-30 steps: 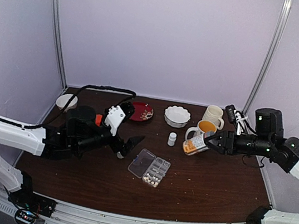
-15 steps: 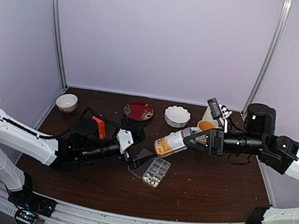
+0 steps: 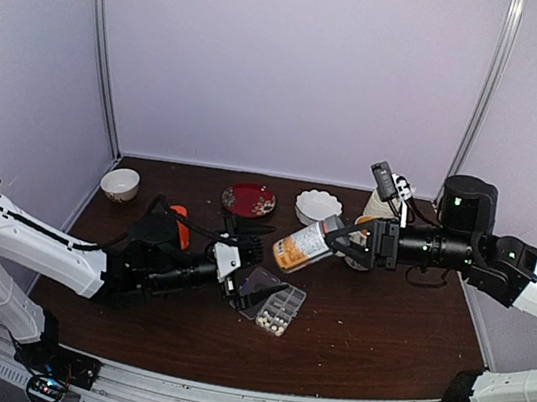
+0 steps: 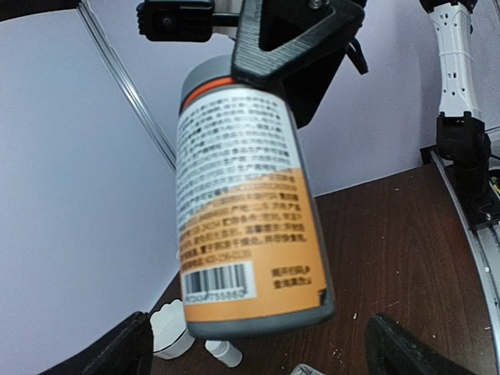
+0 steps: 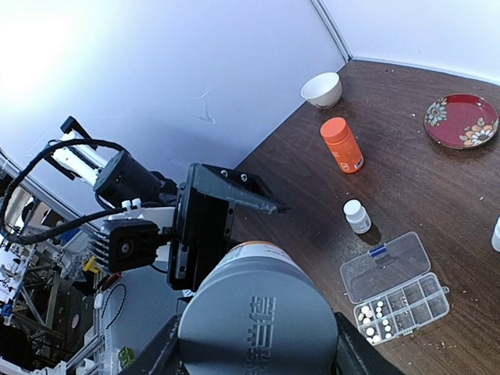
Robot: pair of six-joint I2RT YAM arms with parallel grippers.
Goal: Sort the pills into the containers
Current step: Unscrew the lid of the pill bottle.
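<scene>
A labelled bottle (image 3: 302, 248) is held tilted in the air by the right pincer (image 3: 341, 240), which is clamped on its far-right end. The left pincer (image 3: 244, 249) is set at the other end with its jaws wide apart, and no contact with the bottle is seen. The pills (image 3: 276, 318) lie in several cells (image 5: 394, 308) of the open pill box (image 3: 270, 300), on the table (image 3: 391, 331) just near and below the bottle.

If the bottle is released before the left jaws are closed, it is likely to drop on the box and scatter the pills. The opened lid could also be swept by the left arm, and the two pincers could be knocked together.

Bare table is seen to the right of the box. The far side is crowded by a red plate (image 3: 248, 199), a white bowl (image 3: 318, 207) and a mug (image 3: 379, 203). An orange bottle (image 5: 341, 143) lies to the left.
</scene>
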